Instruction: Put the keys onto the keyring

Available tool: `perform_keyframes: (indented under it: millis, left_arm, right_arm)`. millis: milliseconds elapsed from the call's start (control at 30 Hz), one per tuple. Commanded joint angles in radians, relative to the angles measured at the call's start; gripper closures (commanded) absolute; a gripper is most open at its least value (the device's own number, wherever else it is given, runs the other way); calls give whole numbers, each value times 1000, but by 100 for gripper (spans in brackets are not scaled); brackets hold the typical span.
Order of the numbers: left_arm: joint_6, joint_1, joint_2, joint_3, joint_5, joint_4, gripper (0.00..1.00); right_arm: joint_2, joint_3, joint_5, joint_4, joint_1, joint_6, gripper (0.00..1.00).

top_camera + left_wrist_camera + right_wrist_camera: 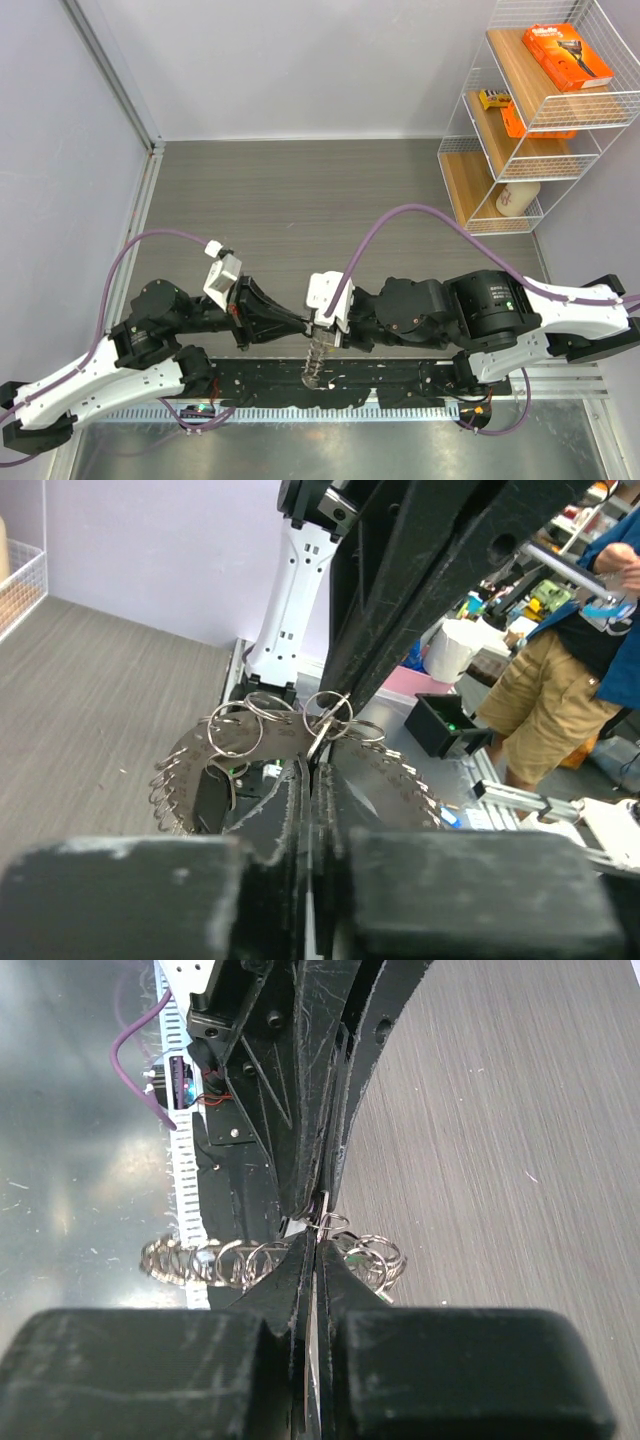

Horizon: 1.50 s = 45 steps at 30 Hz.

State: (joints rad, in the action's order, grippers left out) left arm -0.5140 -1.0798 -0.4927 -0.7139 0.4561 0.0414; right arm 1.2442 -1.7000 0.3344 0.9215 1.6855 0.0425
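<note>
My two grippers meet tip to tip above the near edge of the table. The left gripper is shut on a thin silver edge of the keyring. A curved flat metal plate edged with small rings spreads out on both sides of its jaws. The right gripper is shut on a thin flat silver piece that looks like a key blade, right at a small ring. The rest of the bunch hangs beside it, with a bit of green tag. No black-headed key shows.
A white wire shelf with orange boxes and a pale bottle stands at the back right. A black cable track runs along the near edge. A person in tan shorts stands beyond the table.
</note>
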Motion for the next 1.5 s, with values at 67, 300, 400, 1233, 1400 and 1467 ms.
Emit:
perform_keyframes:
  millis: [67, 300, 400, 1233, 1400, 1467]
  left_arm:
    - [8, 0, 5, 1, -22, -81, 100]
    - [-4, 0, 20, 11, 0, -113, 100]
    - [-3, -2, 23, 14, 1, -113, 100]
    - [5, -2, 45, 21, 23, -95, 100]
    - [-1, -2, 42, 25, 39, -104, 100]
    - [-1, -2, 46, 27, 41, -103, 100]
  right_arm:
    - [-31, -23, -6, -87, 5, -16, 94]
    - [-84, 45, 2, -162, 5, -6, 94]
    - [-110, 78, -6, -197, 5, 0, 94]
    - [-290, 330, 9, -628, 5, 34, 94]
    - [-324, 422, 37, -774, 5, 63, 94]
    - [-344, 464, 49, -829, 6, 74, 94]
